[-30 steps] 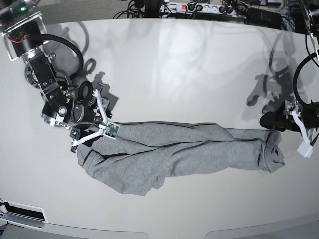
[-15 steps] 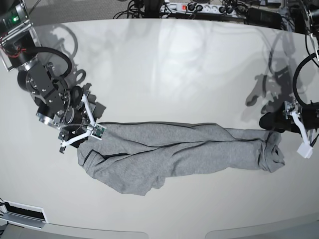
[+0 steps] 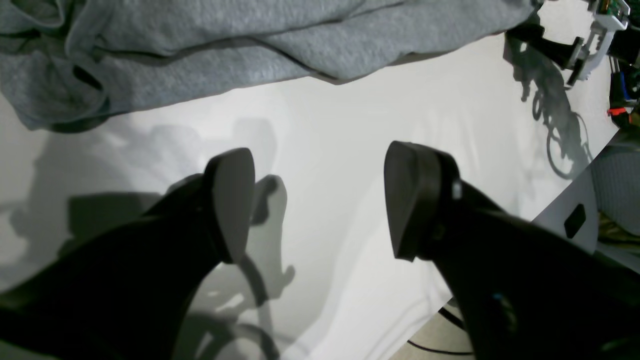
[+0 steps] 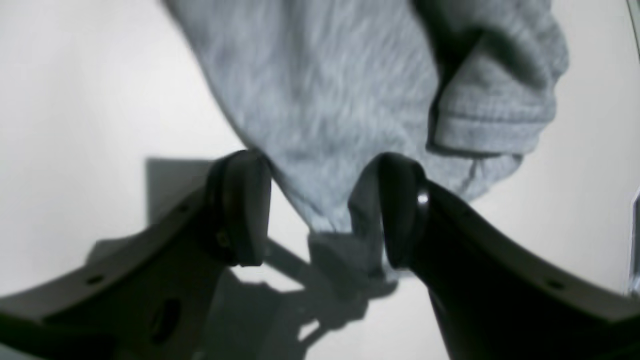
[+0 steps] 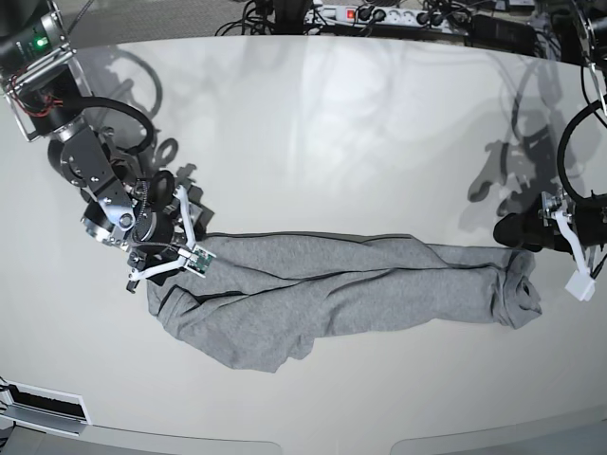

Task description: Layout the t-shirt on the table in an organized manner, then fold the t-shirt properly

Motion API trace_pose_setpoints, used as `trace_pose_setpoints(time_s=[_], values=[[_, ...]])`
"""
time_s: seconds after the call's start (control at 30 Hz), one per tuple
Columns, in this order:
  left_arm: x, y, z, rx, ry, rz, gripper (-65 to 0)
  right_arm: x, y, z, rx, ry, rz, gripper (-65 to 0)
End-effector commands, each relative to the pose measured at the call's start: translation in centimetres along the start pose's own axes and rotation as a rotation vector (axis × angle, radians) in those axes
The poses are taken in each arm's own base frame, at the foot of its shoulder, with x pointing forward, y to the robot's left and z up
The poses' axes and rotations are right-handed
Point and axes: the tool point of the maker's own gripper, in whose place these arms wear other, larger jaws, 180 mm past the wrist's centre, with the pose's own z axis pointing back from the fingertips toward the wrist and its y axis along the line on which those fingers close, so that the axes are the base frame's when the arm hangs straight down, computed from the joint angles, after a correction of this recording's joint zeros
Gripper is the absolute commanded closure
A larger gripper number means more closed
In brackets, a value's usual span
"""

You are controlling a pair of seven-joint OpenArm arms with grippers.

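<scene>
The t-shirt (image 5: 332, 294) lies roped across the worktop (image 5: 313, 142) — right tool (image 4: 320, 210) spread at its end to pinch, left tool (image 3: 315, 200) spread, clear.

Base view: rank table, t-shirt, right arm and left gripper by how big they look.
1. table, fills most of the view.
2. t-shirt, a long bunched strip across the middle.
3. right arm, smaller, though it sits nearer the edge where the lens distorts.
4. left gripper, only partly in view, so its rank is unsure.
</scene>
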Motion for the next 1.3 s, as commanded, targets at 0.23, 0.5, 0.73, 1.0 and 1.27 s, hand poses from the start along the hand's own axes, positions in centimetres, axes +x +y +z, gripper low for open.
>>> trace_pose_setpoints(time_s=[0.23, 0.5, 0.73, 1.0, 1.27], values=[[1.8, 0.1, 1.1, 0.008, -0.046, -0.031, -42.0, 0.0, -0.7, -0.9, -0.047, 0.017, -0.048, 0.0], [5.1, -3.2, 3.6, -0.203, -0.201, -0.003, -26.1, 2.8, -3.8, 1.5, -0.118, 0.015, -0.073, 0.0], [5.4, -1.9, 5.6, -0.149, -0.183, -0.027, -26.0, 8.1, -7.0, 8.1, -0.133, -0.126, -0.018, 0.0], [4.0, -1.2, 6.1, -0.124, -0.144, -0.014, -26.0, 5.8, -7.8, 10.7, -0.070, -0.045, -0.008, 0.0], [-1.9, 0.6, 4.0, -0.020, 0.061, 0.006, -33.4, 5.4, -6.5, 11.6, 0.071, -0.069, -0.167, 0.0]])
